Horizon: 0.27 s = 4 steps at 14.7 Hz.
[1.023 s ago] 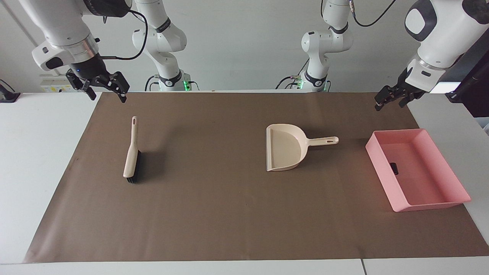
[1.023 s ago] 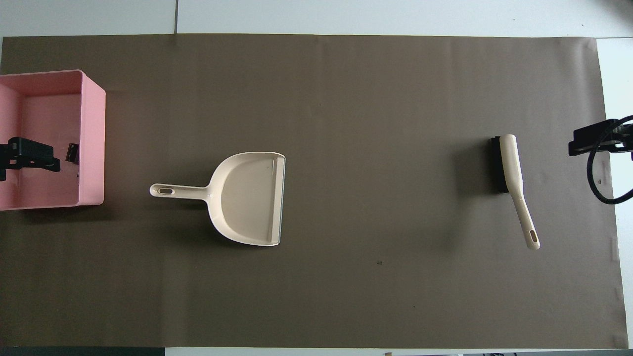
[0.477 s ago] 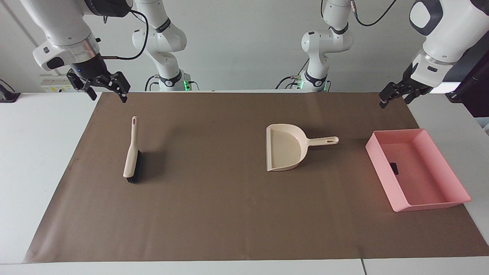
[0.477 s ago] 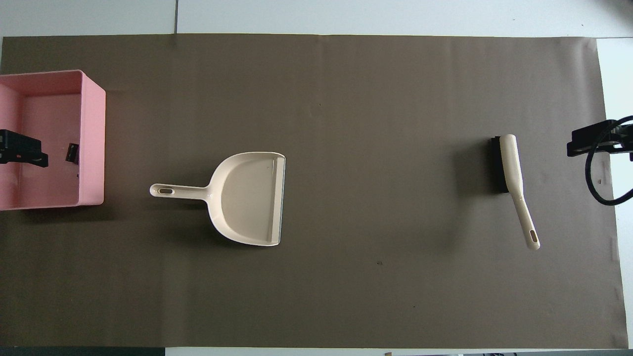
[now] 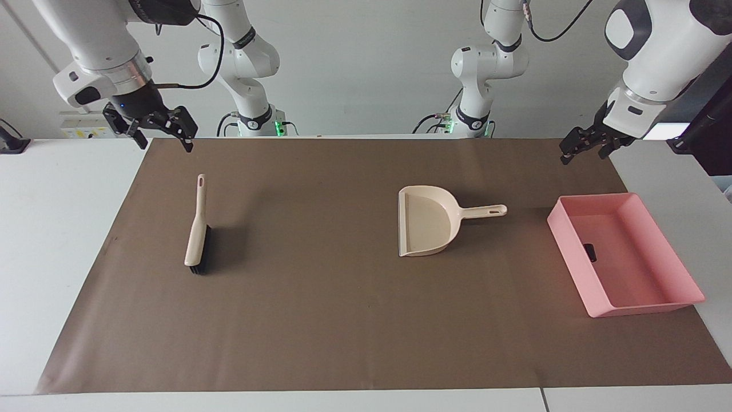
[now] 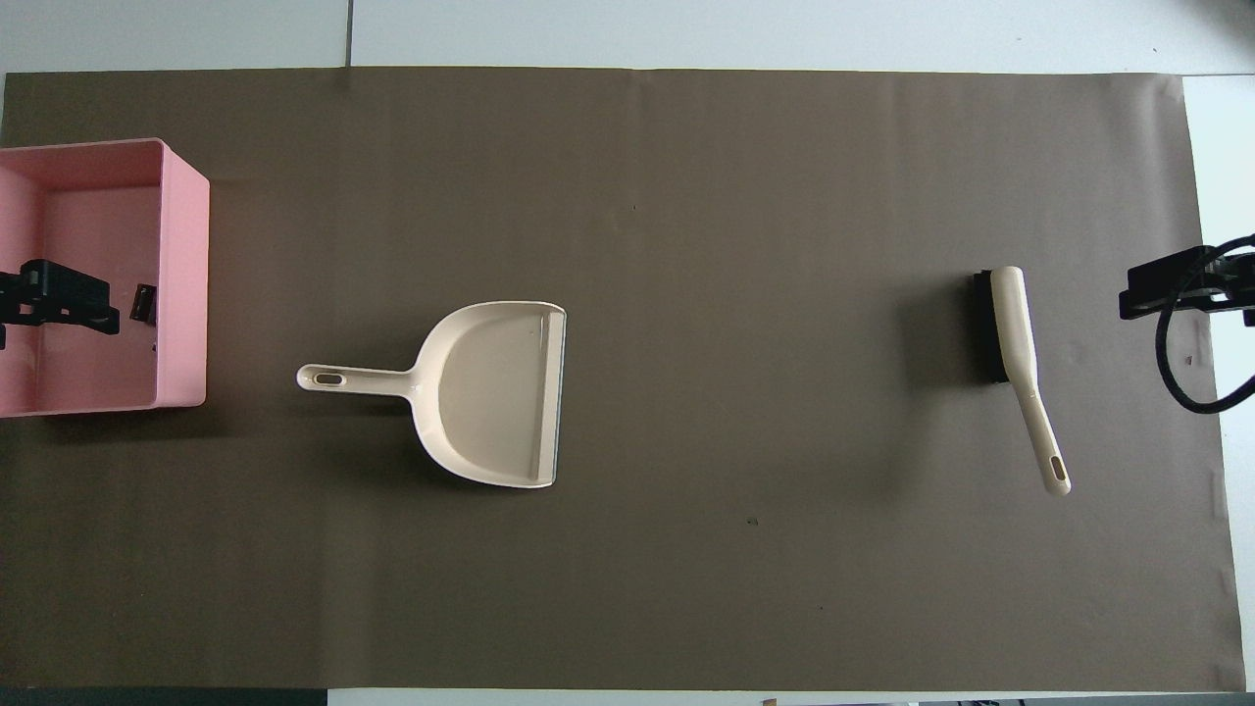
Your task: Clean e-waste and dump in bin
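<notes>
The pink bin (image 5: 572, 260) stands at the left arm's end of the mat, also in the overhead view (image 6: 182, 275). A small black piece (image 5: 589, 252) lies in it against one wall (image 6: 144, 305). The white part with a green patch is in view. My left gripper (image 5: 581, 151) hangs open and empty in the air; in the overhead view (image 6: 59, 306) it covers part of the bin. My right gripper (image 5: 160, 133) hangs open and empty over the mat's edge at the right arm's end, near the brush's handle (image 6: 1167, 294).
A beige dustpan (image 5: 426, 226) (image 6: 490, 392) lies empty mid-mat, handle toward the bin. A beige brush with black bristles (image 5: 197, 229) lies toward the right arm's end (image 6: 1015, 343). A brown mat (image 5: 343, 320) covers the white table.
My left gripper drifted a little toward the table's end and came back. My right gripper edged slightly toward the mat's middle. Nothing on the table moved.
</notes>
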Motion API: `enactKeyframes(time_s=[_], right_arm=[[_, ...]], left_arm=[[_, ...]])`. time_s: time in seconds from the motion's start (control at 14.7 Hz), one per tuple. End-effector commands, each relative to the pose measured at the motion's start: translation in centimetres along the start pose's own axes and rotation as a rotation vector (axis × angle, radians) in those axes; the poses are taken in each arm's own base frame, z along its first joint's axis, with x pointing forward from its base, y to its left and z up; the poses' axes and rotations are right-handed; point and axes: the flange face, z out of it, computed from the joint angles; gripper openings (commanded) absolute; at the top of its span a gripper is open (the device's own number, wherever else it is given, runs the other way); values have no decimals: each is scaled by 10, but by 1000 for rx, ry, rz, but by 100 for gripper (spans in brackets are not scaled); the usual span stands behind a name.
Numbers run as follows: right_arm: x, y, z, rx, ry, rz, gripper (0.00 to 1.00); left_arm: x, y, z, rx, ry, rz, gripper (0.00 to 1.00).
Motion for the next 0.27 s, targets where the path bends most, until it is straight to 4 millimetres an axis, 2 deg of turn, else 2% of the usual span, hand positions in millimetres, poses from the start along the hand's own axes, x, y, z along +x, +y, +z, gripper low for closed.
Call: enactKeyframes(time_s=[0.0, 0.2], right_arm=[[-3, 1, -4, -1, -6, -20, 100], [-3, 1, -4, -1, -4, -16, 100]], left_arm=[[-3, 8, -4, 22, 0, 13, 98], [-3, 9, -3, 22, -2, 13, 98]])
